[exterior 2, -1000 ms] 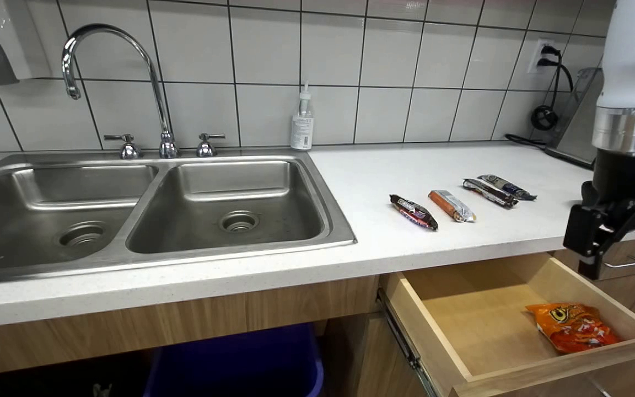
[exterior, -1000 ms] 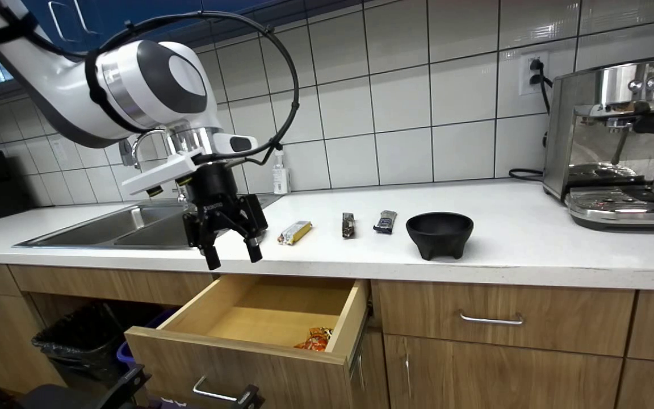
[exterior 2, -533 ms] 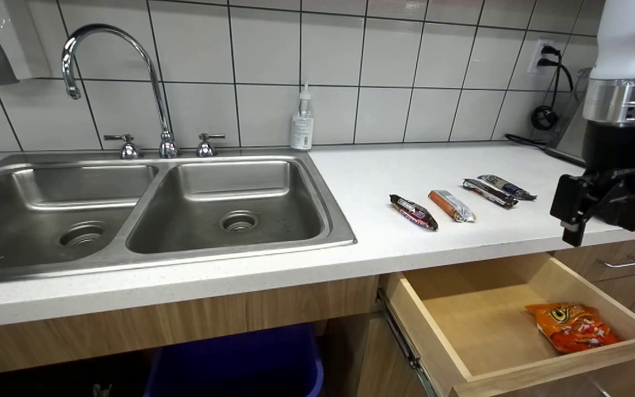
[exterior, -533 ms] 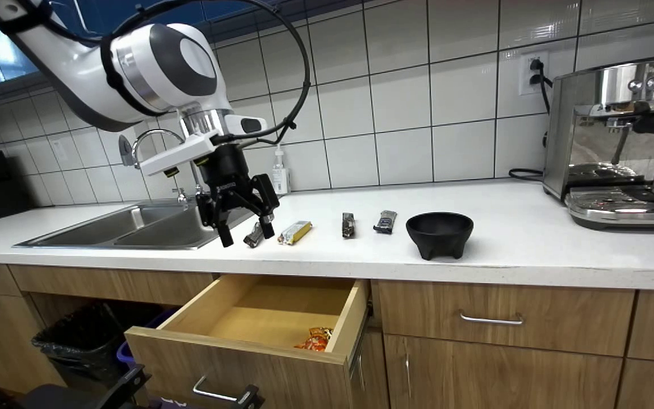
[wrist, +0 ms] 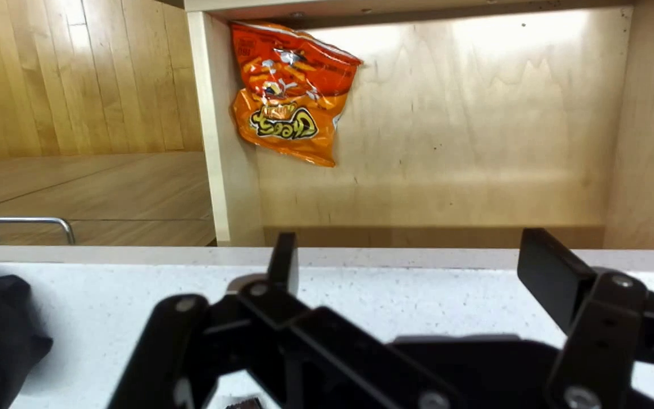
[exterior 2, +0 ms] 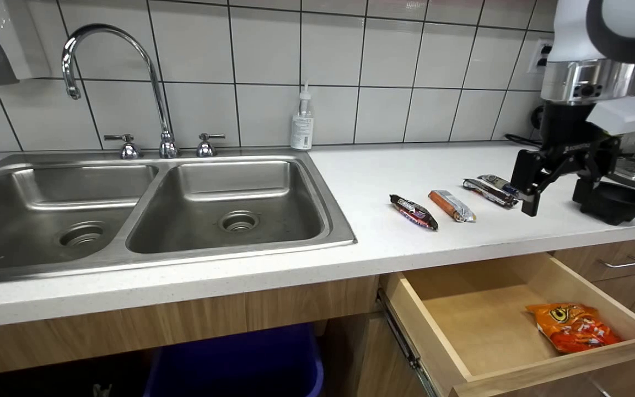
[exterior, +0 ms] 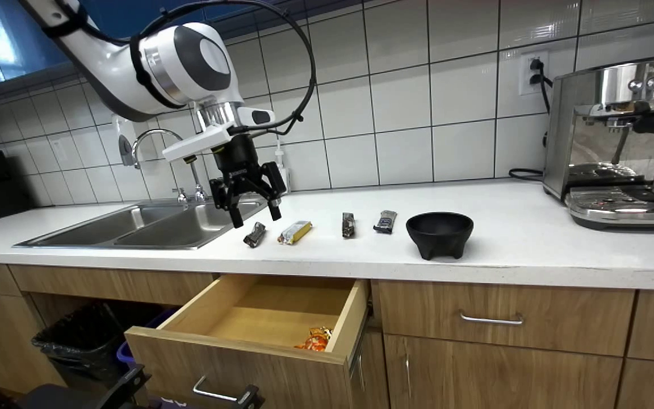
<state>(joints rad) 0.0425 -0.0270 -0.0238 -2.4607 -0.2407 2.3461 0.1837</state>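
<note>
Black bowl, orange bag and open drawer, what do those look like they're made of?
The black bowl has a dark, barely shining surface: matte plastic, stone or ceramic, perhaps. The orange bag looks like glossy plastic film, from its creases and highlights. Inside, the open drawer seems pale wood or plywood, smooth: grain and glare show.

In both exterior views, four snack bars (exterior 2: 452,205) lie on the counter (exterior: 508,230); sink (exterior 2: 144,207) at their left; bowl (exterior: 439,237) at their right; below, the open drawer (exterior 2: 477,314) holds a crisp bag (exterior 2: 571,328) near its front right corner.
</note>
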